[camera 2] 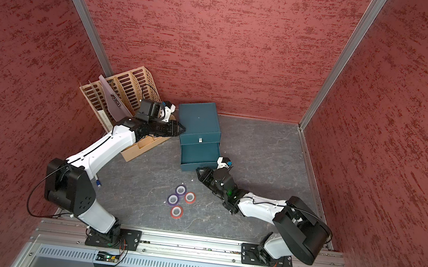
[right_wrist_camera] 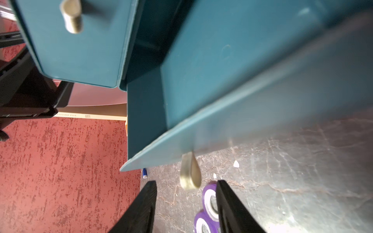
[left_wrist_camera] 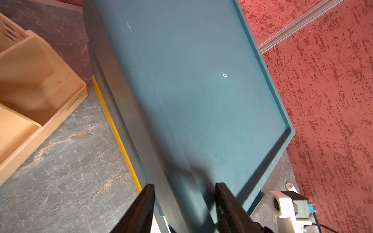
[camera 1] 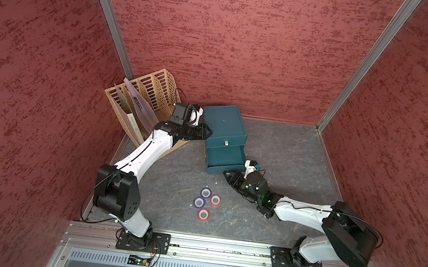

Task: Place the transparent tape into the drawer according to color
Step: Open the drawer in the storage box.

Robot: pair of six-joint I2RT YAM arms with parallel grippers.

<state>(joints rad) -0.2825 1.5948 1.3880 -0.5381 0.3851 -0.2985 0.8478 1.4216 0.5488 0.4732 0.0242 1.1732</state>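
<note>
Nearest is the aluminium rail point(camera 1: 207, 251) that carries the 2 arm bases. At far left, a beige slotted file rack point(camera 1: 155, 89) stands in the back corner with a translucent folder point(camera 1: 139, 103) leaning in it.

Next to the rack, the left gripper point(camera 1: 208, 133) hovers at the upper left front corner of the teal drawer cabinet point(camera 1: 222, 121). In its wrist view the fingers point(left_wrist_camera: 145, 205) stand apart and released, with the cabinet's top edge running between them (whether a pad brushes it I cannot tell). The upper drawer point(camera 1: 217, 143) is closed and the lower drawer point(camera 1: 225, 158) is pulled out.

The transparent tape point(camera 2: 173, 199) lies on the grey marbled table point(camera 1: 286, 161) in front of the cabinet, clear of the drawer. It is a tight cluster of 4:
- a purple roll point(camera 1: 206, 192)
- another purple roll point(camera 1: 199, 201)
- a red roll point(camera 1: 215, 200)
- another red roll point(camera 1: 204, 214), closest to the rail

Further right, the right gripper point(camera 1: 226, 173) points at the open drawer's front. Its fingers point(right_wrist_camera: 147, 201) are spread and grip nothing. The drawer's metal pull point(right_wrist_camera: 190, 173) hangs just ahead of the tips.
</note>
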